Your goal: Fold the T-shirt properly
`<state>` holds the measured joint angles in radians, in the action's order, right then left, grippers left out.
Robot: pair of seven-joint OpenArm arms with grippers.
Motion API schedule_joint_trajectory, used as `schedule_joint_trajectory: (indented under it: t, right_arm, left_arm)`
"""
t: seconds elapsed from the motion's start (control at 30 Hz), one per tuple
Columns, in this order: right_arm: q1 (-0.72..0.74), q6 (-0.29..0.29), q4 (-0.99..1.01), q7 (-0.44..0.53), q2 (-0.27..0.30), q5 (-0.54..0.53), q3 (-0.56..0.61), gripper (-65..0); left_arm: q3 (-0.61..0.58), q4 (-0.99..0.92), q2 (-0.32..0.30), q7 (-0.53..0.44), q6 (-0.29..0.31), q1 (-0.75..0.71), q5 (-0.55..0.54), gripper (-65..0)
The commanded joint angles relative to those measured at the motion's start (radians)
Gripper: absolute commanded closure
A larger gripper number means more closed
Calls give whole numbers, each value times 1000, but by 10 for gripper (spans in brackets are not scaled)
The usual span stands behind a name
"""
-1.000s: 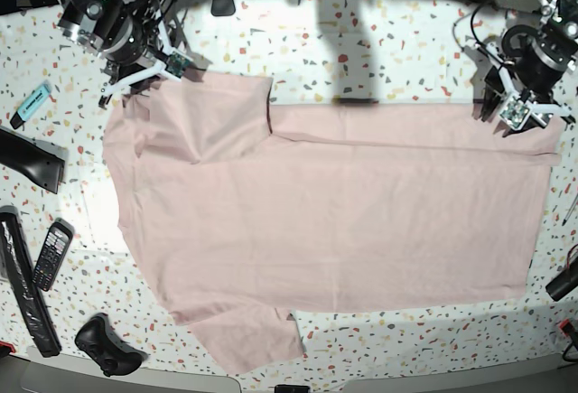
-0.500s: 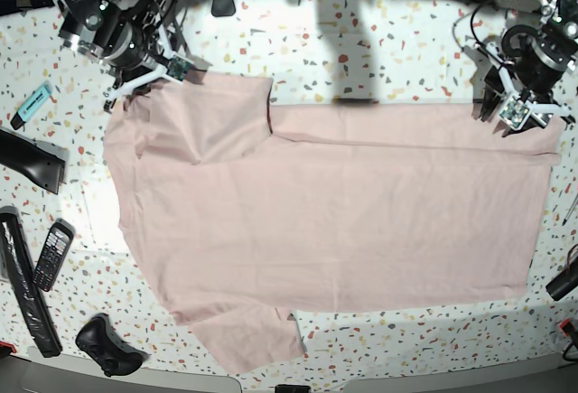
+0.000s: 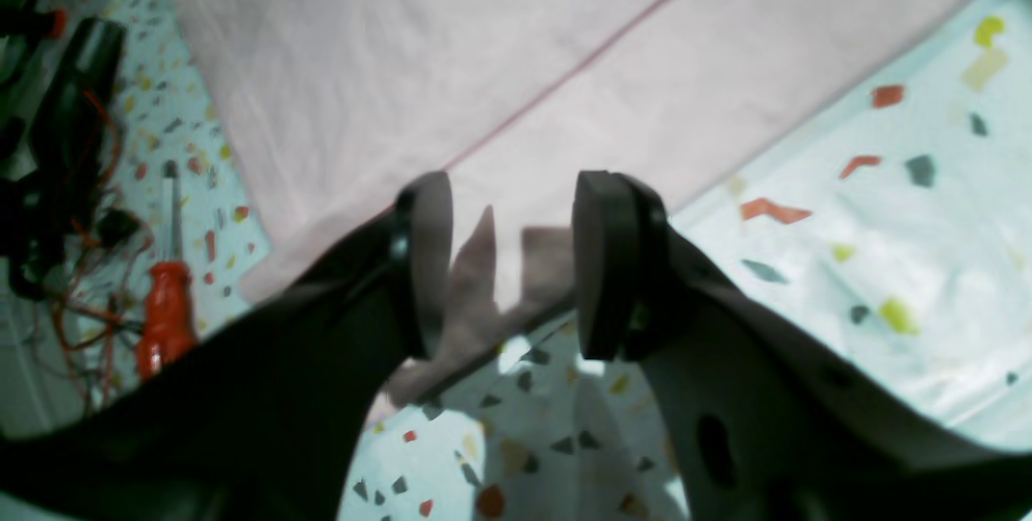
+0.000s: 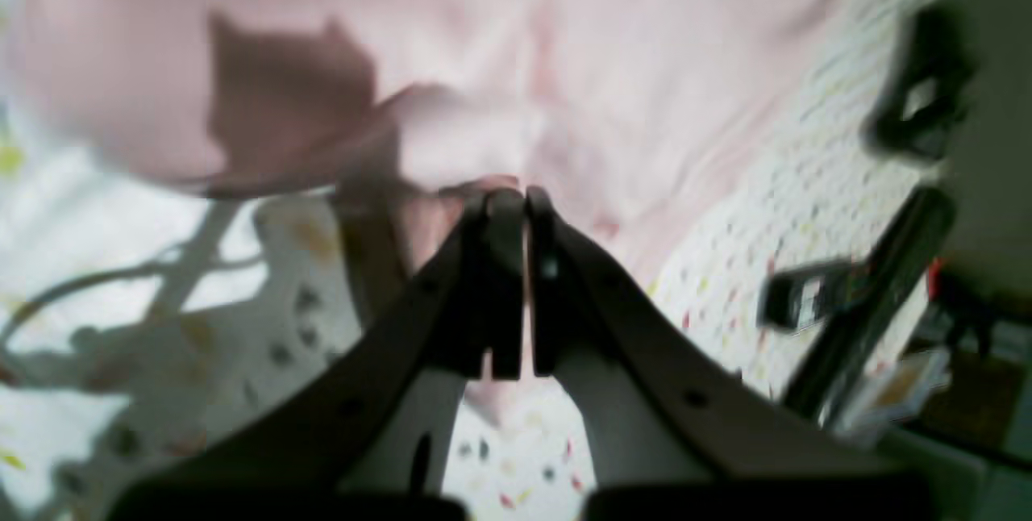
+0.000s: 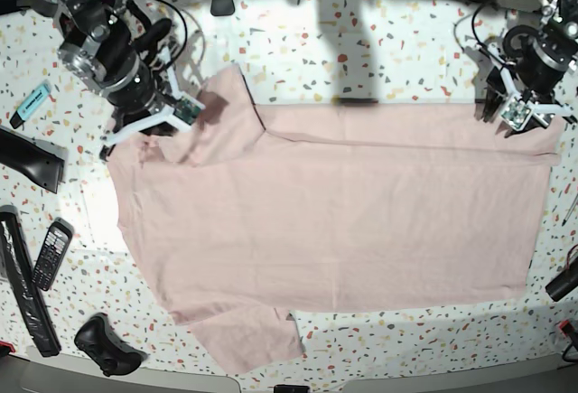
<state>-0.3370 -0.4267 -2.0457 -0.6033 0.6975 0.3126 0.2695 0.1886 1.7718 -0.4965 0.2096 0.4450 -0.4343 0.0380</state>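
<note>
Terrazzo-patterned table (image 5: 379, 32), white with coloured flecks, carries everything in the base view. Spread across most of it lies the T-shirt (image 5: 343, 221), pale pink and plain side up, its body flat with the hem toward that view's right and one sleeve jutting out at the near edge. The other sleeve, at the far left corner, is lifted into a peaked fold beside the right gripper (image 5: 161, 115), whose jaws are pressed together on a pinch of the pink cloth; the right wrist view shows the two dark fingers (image 4: 492, 279) meeting with fabric bunched just above them. At the far right corner of the shirt, the left gripper (image 5: 517, 115) stands with its jaws parted, straddling the cloth's edge: in the left wrist view the pads (image 3: 605, 263) sit apart with pink fabric and a strip of table between them, holding nothing. Along the table's left side lie a long black bar (image 5: 23, 294), a black wedge-shaped object (image 5: 32, 160), a black game controller (image 5: 107, 346), a dark handset with a keypad (image 5: 52, 254), and a light blue marker (image 5: 32, 102). A red-handled screwdriver (image 3: 165, 311) lies beside a tangle of cables (image 3: 48, 206) in the left wrist view.
</note>
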Motion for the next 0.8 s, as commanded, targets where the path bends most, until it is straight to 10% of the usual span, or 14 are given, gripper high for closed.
schedule_joint_trajectory:
  t: [0.0,0.47,0.6,0.77]
  right_arm:
    - [-1,3,-25,5,11,-5,-5,0]
    - [111,11,-27,19,-178,-163,-5,0]
    - [152,68,-29,-84,-257,-314,-5,-259]
    - [154,142,-49,-222,-348,-322,-5,-295]
  left_arm:
    - [9,18,-14,-25,-11,2,-4,-237]
    - [9,18,-14,-24,-10,2,-5,-237]
    - [9,18,-14,-24,-10,2,-5,-237]
    - [9,18,-14,-24,-10,2,-5,-237]
